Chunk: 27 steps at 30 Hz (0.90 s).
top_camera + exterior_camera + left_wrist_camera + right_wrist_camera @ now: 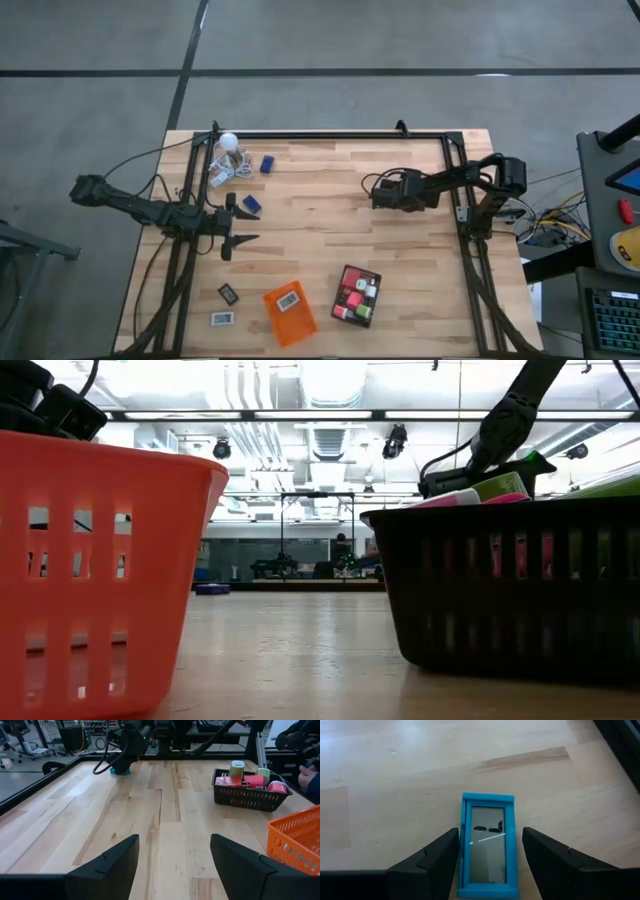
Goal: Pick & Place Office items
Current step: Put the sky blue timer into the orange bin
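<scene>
**Tech A:** Your right claw [487, 862] stood open, one finger on each side of the blue-framed item [487, 845], which lay flat on the tabletop [395, 765]. You were at the pick step, and nothing was gripped.

**Tech B:** The left claw [172, 865] was open too, holding nothing. By my reading, the next move called for closing on the frame's long edges, then carrying it to the black tray [357, 295].

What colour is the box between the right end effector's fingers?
Bright blue box with a clear grey window; the right wrist view shows it best.
</scene>
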Motion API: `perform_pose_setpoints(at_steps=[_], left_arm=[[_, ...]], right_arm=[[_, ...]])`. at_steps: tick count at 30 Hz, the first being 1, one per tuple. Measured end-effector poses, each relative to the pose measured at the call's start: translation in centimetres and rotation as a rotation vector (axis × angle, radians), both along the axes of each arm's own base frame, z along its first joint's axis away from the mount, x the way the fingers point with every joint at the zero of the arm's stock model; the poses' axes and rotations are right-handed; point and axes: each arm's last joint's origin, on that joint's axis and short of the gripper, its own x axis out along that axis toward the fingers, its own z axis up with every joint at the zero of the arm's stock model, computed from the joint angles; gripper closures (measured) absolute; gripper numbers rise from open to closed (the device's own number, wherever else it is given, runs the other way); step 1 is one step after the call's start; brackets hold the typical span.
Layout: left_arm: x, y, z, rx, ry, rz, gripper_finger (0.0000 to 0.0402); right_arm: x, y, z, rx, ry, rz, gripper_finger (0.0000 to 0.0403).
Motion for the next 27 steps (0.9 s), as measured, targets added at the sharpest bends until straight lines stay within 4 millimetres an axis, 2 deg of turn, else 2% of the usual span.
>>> perform_pose_setpoints(at_steps=[7, 17, 27], left_arm=[[0.0, 0.0, 0.0, 0.0, 0.0, 0.0, 0.0149], [0.0, 0.0, 0.0, 0.0, 0.0, 0.0, 0.0149], [0.0, 0.0, 0.0, 0.0, 0.0, 0.0, 0.0149]], right_arm=[[0.21, -0.04, -0.28, -0.005, -0.01, 0.013, 0.0195], [0.34, -0.07, -0.15, -0.01, -0.014, 0.029, 0.0268], [0.79, -0.12, 0.05, 0.002, -0.016, 0.062, 0.0254]])
